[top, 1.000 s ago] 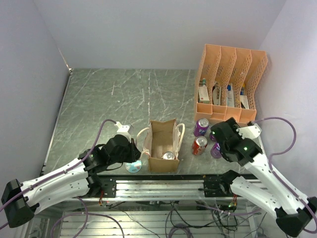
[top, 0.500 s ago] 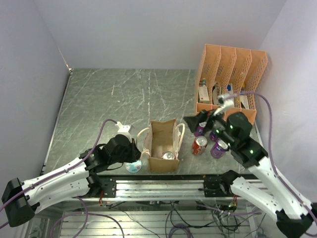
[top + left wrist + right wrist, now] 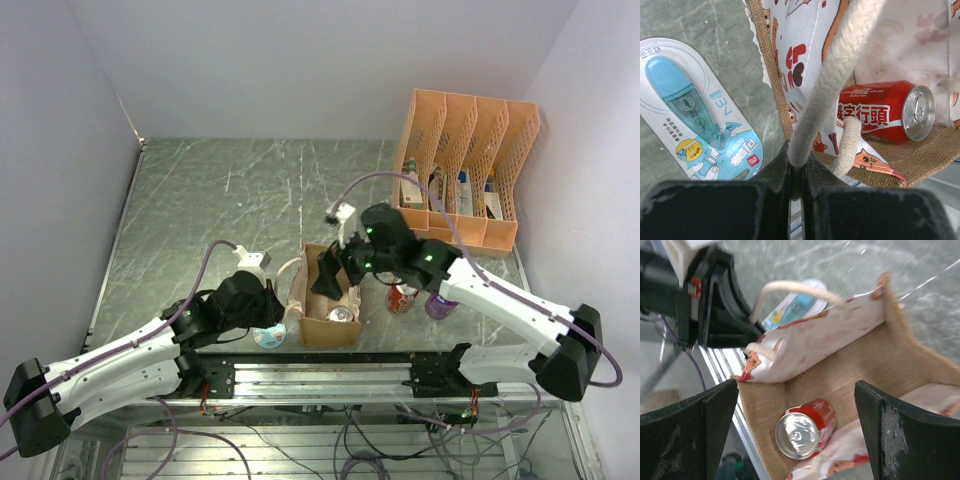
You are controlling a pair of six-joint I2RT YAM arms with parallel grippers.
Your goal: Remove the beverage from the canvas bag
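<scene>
Your canvas bag: at the table's near edge.
A beverage can lies in it; tape pack just left, two cans right, file organizer behind those.

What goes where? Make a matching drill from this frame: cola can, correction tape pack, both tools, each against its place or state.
Column 1
1. red cola can
2. correction tape pack
3. left tool
4. right tool

Column 2
A. open, above the mouth of the canvas bag
B. shut on the cream rope handle
C. inside the bag
D. flat on the table, beside the bag

Pairs: 1-C, 2-D, 3-B, 4-A
</scene>
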